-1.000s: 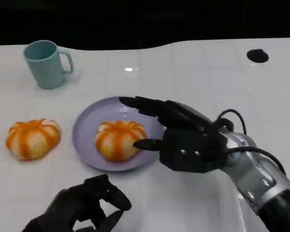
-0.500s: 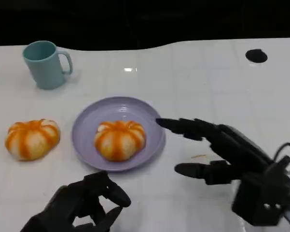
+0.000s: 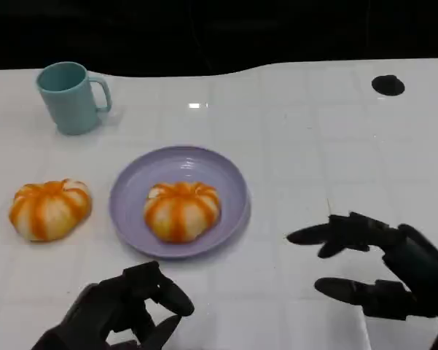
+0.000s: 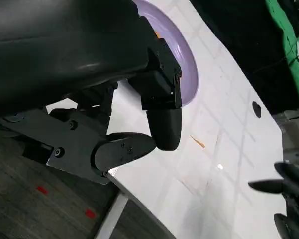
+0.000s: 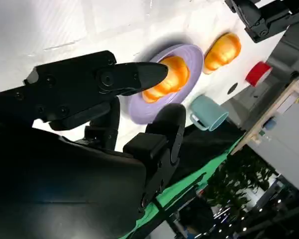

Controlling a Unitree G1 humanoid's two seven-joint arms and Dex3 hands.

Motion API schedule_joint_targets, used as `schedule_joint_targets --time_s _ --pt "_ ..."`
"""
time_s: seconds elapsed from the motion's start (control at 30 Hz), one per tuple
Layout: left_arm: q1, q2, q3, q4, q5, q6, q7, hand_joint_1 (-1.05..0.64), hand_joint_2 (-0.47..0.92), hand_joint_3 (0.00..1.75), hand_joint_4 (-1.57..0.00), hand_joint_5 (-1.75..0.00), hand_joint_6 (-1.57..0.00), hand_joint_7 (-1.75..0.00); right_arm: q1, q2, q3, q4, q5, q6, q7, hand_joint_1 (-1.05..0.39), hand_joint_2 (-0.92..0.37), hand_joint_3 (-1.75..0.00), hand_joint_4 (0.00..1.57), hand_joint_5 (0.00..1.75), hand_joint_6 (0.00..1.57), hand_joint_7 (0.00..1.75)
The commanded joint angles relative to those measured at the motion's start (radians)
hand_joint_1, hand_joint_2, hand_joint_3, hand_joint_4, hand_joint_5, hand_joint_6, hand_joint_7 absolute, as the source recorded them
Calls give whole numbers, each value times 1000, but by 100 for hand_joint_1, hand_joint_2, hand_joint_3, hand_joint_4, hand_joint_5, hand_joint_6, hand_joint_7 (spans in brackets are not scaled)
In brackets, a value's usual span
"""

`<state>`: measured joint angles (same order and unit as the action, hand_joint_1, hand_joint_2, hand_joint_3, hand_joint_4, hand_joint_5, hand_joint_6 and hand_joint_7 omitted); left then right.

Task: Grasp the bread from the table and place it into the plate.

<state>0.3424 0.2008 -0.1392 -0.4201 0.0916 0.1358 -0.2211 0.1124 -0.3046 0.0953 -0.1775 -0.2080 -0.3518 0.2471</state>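
Observation:
One orange-and-white bread roll [image 3: 181,210] lies in the purple plate [image 3: 229,182] at the table's middle; the right wrist view shows the same roll [image 5: 165,79] in the plate [image 5: 188,64]. A second, similar bread roll [image 3: 49,208] sits on the table left of the plate, also seen from the right wrist as a roll [image 5: 222,51]. My right hand [image 3: 382,266] hovers at the lower right, well clear of the plate, fingers spread and holding nothing. My left hand [image 3: 120,312] is at the bottom edge below the plate, fingers curled in on nothing.
A teal mug [image 3: 71,96] stands at the back left. A small black round mark [image 3: 388,84] lies at the table's far right. The white table [image 3: 313,146] ends in a dark back edge.
My right hand has drawn back from the roll in the plate to the lower right, fingers apart. The left hand has barely moved.

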Motion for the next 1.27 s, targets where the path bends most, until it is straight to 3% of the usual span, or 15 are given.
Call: schedule_joint_targets --time_s 0.03,0.1,0.17,0.2,0.4,0.93,1.27 --pt "5 5 3 -19 -10 18 -5 -24 79 68 -62 -175 -63 -126 68 18 -35 -67 -28 44 -61 -20 -82 -38 57 151 66 100" --pt "3 9 8 -12 -14 7 -8 -24 79 68 -63 -175 -63 -126 91 34 -39 -73 -45 41 -97 -8 -55 -93 63 162 71 107" --pt "1 14 11 -12 -12 6 -10 -24 79 68 -63 -175 -64 -126 104 50 -41 -59 -57 29 -129 0 -45 -117 71 172 75 116" --pt "1 15 13 -14 -12 9 -12 -23 79 68 -63 -175 -63 -126 108 54 -41 -51 -61 23 -141 2 -45 -121 75 173 76 120" --pt "0 10 16 -12 -27 11 -7 -22 80 67 -62 -175 -63 -126 113 31 -43 15 -152 -41 -215 2 -33 -135 90 175 79 140" --pt "-8 13 23 33 -29 -40 -1 -22 79 65 -62 -175 -64 -125 82 30 -29 125 -210 -119 -298 -6 -22 -144 95 175 84 141" --pt "-15 14 36 34 -49 -24 -11 -18 80 64 -64 -175 -65 -124 67 37 -22 129 -217 -115 -316 -4 -19 -145 96 175 85 141"
